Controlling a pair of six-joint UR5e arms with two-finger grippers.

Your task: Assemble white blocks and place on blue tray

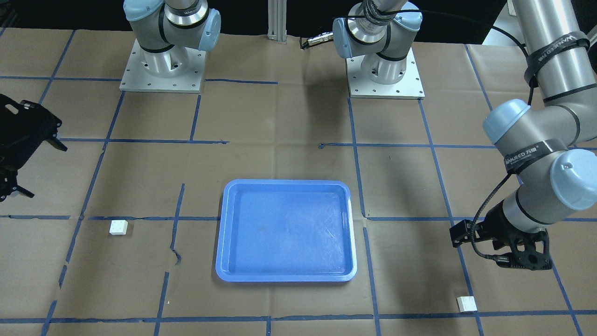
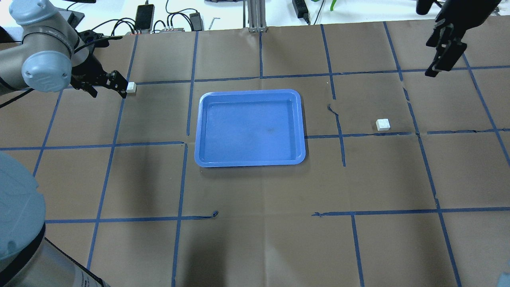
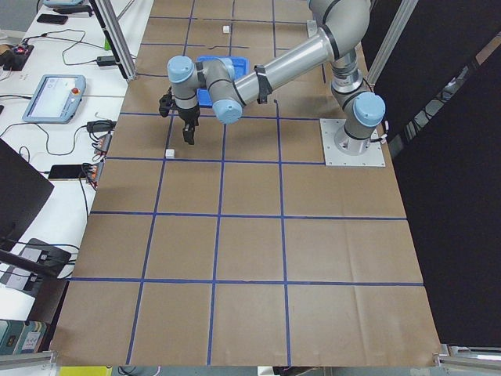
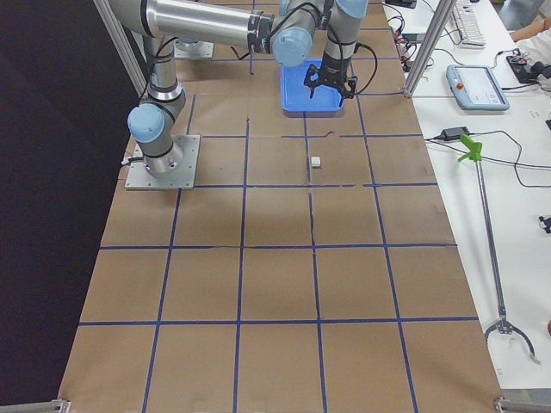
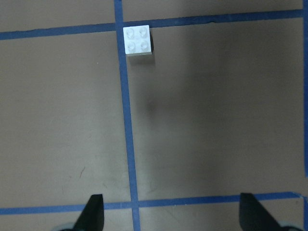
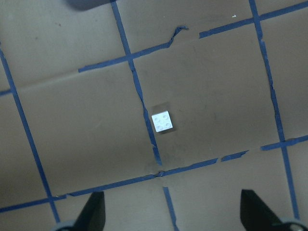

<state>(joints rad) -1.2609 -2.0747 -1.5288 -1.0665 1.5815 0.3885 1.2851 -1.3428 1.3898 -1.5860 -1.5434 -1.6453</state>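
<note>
Showing only two dark fingertips point(image 5: 95, 211) at the lower edge of its wrist view, the left gripper point(image 5: 174, 214) has its jaws spread wide and holds nothing. The left white block point(image 5: 137, 40) lies ahead of it, studs up, at a crossing of blue tape lines point(image 5: 126, 120). In the overhead view one finger seems just beside this block, but the gripper hangs well above it. The right gripper point(image 6: 173, 214) is cut off by the frame edge in the overhead and front views. Its wrist view also gives only two tips, likewise spread with nothing between them. The right white block point(image 6: 162, 122) lies free on the brown paper point(image 6: 216, 96) beside a torn tape line. The blue tray point(image 2: 250, 92) lies in the middle of the table. The left block is beyond its far left corner and the right block well off to its right, with open paper between each block and the rim.
</note>
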